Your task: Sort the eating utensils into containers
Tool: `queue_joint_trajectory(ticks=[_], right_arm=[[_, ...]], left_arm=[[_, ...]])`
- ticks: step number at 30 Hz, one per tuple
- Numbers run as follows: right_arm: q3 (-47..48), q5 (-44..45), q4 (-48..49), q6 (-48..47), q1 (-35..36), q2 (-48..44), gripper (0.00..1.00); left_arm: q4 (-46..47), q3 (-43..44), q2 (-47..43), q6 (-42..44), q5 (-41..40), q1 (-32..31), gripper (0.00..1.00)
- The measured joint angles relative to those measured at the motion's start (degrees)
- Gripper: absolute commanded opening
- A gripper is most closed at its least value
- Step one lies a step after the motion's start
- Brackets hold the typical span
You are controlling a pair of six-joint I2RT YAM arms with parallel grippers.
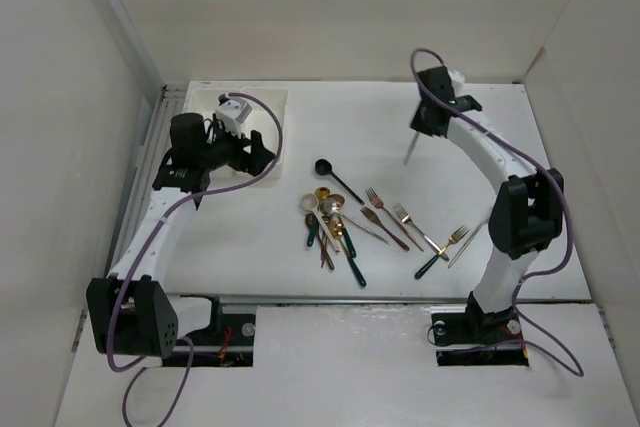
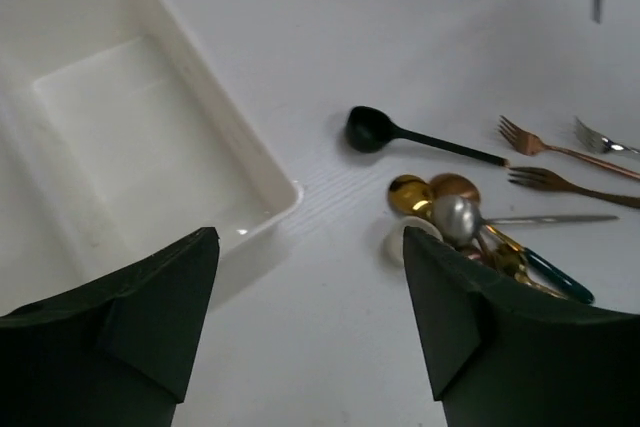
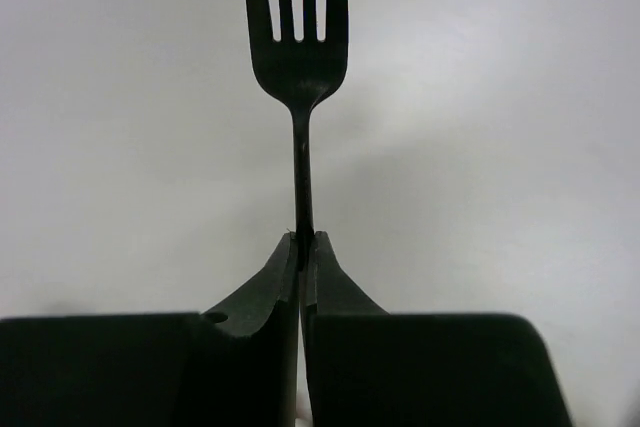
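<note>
2 white arms (image 1: 150,232), black joints (image 1: 522,212), purple cables (image 1: 569,237), dark wedge-shaped tool fingers (image 2: 130,337)

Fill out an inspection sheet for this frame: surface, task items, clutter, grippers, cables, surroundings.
Surface: white table, no spills seen.
Job's things: two white bins side by side at far left, empty where visible. Loose forks and spoons lie clustered mid-table, with a black spoon just beyond them. One dark fork is held.
Clutter: nothing seen.
Grippers: left gripper open, beside a bin's corner. Right gripper shut on the dark fork's handle, tines pointing away from the fingers, at far right.
Cables: purple cables run along both arms, none touching the utensils.
Surroundings: white walls on three sides.
</note>
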Motion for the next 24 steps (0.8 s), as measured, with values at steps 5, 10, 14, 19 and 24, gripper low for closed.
queue_joint_trajectory(ticks=[5,10,14,19,24], right_arm=[[11.1,-6.99,11.96,1.2,16.76,-1.79,0.0],[15.89,-19.37,20.46,5.27,26.14,-0.2,0.0],[17.38,-25.86,24.13,6.73,27.87,2.67,0.0],[17.38,-29.64,24.3,7.58,28.33,4.57,0.0],[17.38,-31.5,24.83,7.5,28.7,4.7,0.0]], left_arm=[[-0.09,3.02,4.63,-2.67,10.16,-1.36,0.89],[1.55,7.15,6.12,-5.16,15.82,-2.4,0.94],[3.76,9.27,6.43,-6.16,17.57,-2.43,0.91],[5.51,9.35,7.13,-8.57,19.61,-2.43,0.68],[7.04,9.27,8.28,-11.3,20.35,-2.43,0.47]])
